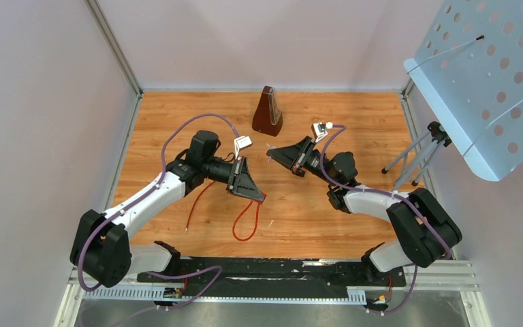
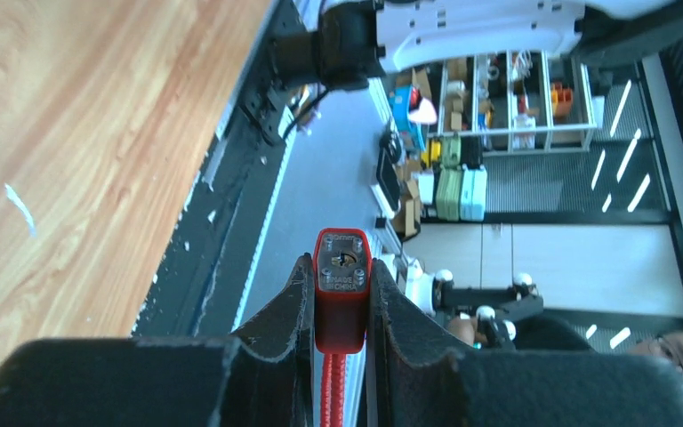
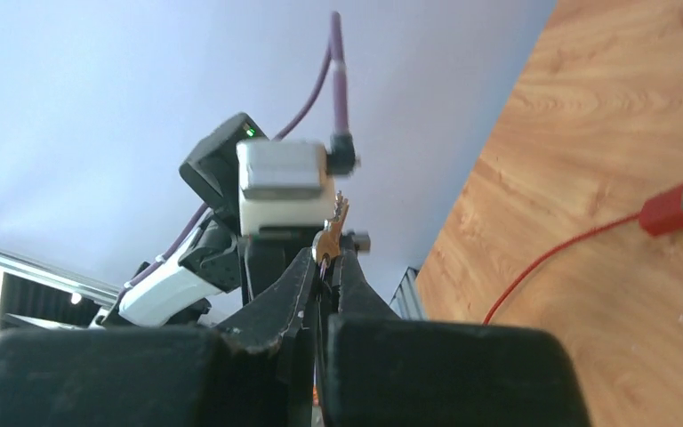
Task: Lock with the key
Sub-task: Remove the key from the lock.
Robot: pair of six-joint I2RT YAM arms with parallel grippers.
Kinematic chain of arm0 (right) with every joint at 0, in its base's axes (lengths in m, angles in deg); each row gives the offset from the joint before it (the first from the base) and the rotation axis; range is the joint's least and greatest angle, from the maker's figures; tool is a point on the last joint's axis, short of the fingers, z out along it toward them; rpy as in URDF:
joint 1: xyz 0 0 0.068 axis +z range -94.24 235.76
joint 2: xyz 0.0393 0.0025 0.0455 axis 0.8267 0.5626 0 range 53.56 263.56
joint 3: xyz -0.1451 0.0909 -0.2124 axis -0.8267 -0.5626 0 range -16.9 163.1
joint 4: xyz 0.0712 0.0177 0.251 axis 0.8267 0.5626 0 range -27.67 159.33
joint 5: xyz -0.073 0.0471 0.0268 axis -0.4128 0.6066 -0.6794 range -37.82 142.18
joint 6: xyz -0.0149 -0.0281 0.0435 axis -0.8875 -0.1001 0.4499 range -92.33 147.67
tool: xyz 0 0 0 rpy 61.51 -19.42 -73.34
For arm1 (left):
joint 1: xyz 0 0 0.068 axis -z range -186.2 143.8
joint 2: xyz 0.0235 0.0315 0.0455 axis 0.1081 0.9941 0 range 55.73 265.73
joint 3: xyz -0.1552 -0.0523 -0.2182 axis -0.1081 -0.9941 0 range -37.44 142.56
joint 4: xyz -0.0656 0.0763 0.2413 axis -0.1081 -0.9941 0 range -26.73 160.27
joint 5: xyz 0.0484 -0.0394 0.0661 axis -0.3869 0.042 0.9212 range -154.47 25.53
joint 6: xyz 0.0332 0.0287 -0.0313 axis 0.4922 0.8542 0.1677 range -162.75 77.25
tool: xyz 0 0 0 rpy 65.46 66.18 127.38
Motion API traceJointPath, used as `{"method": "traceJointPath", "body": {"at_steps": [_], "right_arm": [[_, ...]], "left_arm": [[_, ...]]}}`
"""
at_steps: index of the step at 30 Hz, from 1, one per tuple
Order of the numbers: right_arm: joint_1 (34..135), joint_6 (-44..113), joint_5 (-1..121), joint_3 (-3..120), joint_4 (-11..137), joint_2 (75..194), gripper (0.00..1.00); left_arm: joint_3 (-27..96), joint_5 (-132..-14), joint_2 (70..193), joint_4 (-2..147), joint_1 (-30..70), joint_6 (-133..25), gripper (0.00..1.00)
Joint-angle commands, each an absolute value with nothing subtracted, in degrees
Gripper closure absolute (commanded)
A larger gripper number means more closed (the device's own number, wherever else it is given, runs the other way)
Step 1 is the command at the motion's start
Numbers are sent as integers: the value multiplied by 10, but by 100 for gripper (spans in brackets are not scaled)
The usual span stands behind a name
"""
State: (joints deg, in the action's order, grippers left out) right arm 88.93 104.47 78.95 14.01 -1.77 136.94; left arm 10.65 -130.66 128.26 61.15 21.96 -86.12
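The key [image 3: 331, 233], pinched tight in the right gripper [image 3: 325, 263], sticks out past the jaws, apart from the lock [image 2: 341, 310]. The left gripper [image 2: 341, 286] clamps that lock, keyhole [image 2: 345, 259] outward. Best square the blade to the keyhole before pushing in.

Robotics lab, enclosed test cell. Wood-topped counter [image 1: 354, 116] boxed in by plain white walls [image 1: 41, 102] and aluminium framing [image 1: 112, 44]. Perforated panel [image 1: 490, 82] on a tripod [image 1: 419, 153] at right. Metronome [image 1: 267, 111] at back. Outside the cell, storage shelving [image 2: 516, 98] loaded with boxes.
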Motion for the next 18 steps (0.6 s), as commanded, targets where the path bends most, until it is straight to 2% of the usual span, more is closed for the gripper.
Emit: {"method": "traceJointPath", "body": {"at_steps": [1,8,13,18], "right_arm": [[885,970,823,184,-101,1375,100],[885,916,770,184,107,1334,100],[886,833,685,205,359,1292,100],[886,764,652,228,487,1291,100]], "left_arm": [[116,-1357,1271,531,226,-788,100],[153,-1282,1297,503,217,-769,100],[174,-1156,1308,530,201,-807,100],[187,-1030,1348,577,201,-828,100]]}}
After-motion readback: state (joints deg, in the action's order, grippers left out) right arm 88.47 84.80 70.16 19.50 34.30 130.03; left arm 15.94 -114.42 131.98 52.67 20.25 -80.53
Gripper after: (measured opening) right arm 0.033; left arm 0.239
